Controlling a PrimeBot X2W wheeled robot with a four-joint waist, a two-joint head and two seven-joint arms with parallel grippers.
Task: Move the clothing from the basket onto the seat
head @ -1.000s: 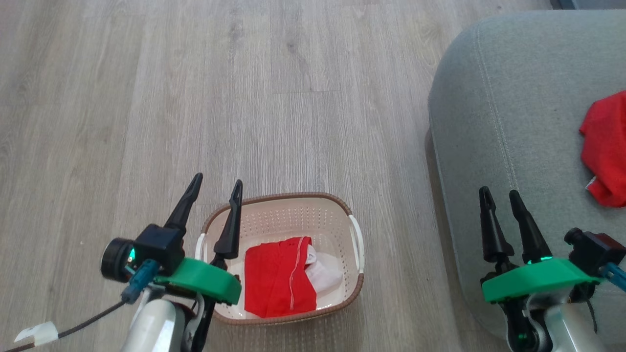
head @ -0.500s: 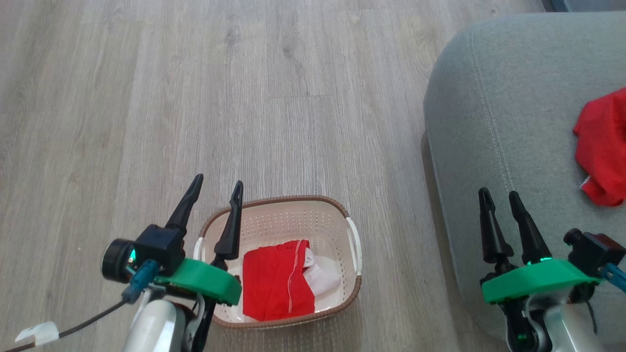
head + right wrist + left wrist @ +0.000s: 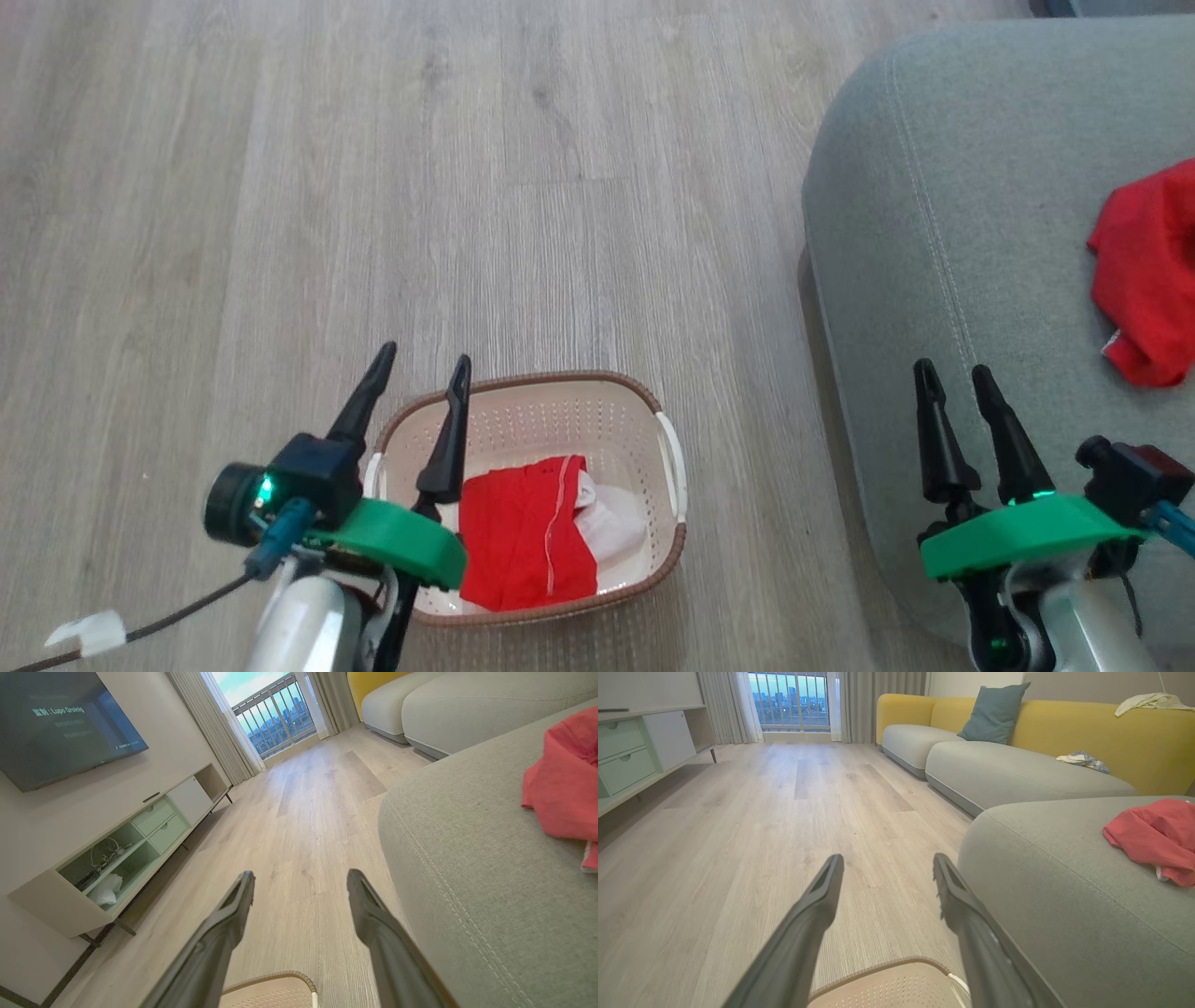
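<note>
**Both grippers spread, holding nothing**

Head view: the left gripper [image 3: 423, 355] hangs over the basket [image 3: 560, 420], red clothes [image 3: 523, 532] just right of it.
Left wrist view: a red garment [image 3: 1153, 835] lies on the seat [image 3: 1041, 882], far right.
Right wrist view: the right gripper [image 3: 299, 875] is beside the seat's edge.

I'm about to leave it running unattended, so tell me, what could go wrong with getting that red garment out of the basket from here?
1. The open left gripper hangs over the basket's left rim; a straight descent could strike the rim and shove or tip the basket.
2. The red garment lies bunched against white fabric; the fingers may pinch only one fold, so part could drop short of the seat.
</note>
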